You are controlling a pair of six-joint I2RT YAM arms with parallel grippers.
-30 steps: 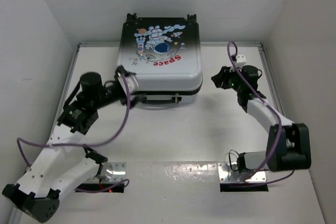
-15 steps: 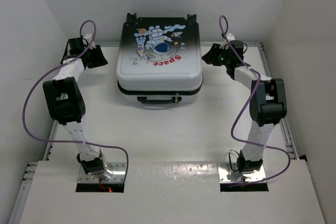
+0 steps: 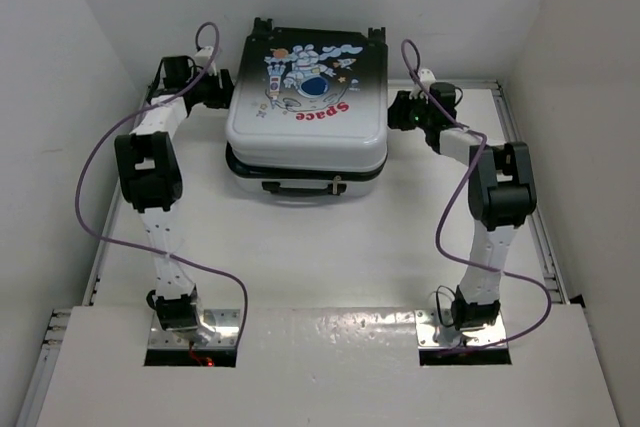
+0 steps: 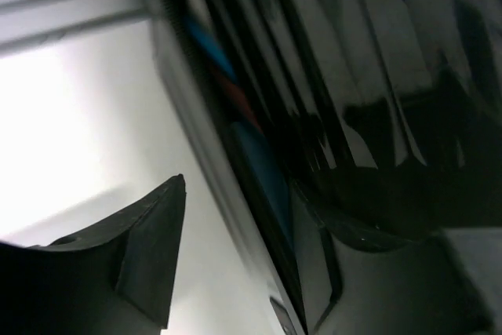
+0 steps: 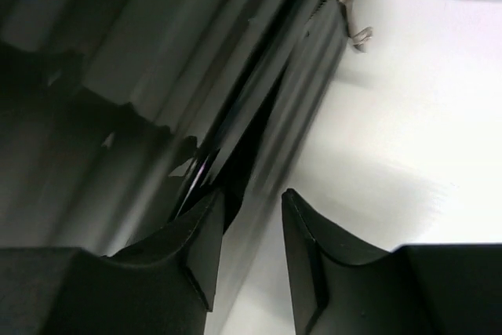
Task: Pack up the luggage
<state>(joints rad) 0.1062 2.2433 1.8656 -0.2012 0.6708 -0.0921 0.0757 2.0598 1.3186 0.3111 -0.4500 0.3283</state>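
Luggage (image 3: 305, 117) lies flat at the 12 o'clock end of the white surface (image 3: 320, 257), astronaut print and red "Space" lettering facing up. Its carry handle (image 3: 300, 187) points to 6 o'clock and its black wheels (image 3: 262, 25) sit at the far edge, against the back wall. A dark band runs between the upper and lower shells along the 6 o'clock side.

The left arm (image 3: 150, 162) reaches up the 9 o'clock side of the surface, and its jaws meet the luggage at about 10 o'clock on the shell. In the left wrist view both black fingers show, at the lower left and lower right, the right one just beside the glossy dark shell. Something blue and something red show in the gap between the shells. The fingers stand apart, but I cannot tell whether these jaws are open or gripping.

The right arm (image 3: 495, 192) reaches up the 3 o'clock side, and its jaws sit against the luggage at about 3 o'clock. In the right wrist view both fingers (image 5: 196, 249) stand a little apart at the shell's seam. A grey strip of the edge fills the gap between them, but I cannot tell whether they pinch it. A metal zip pull (image 5: 353, 33) hangs at 1 o'clock in that view.

Purple cables (image 3: 100, 177) loop off both arms.
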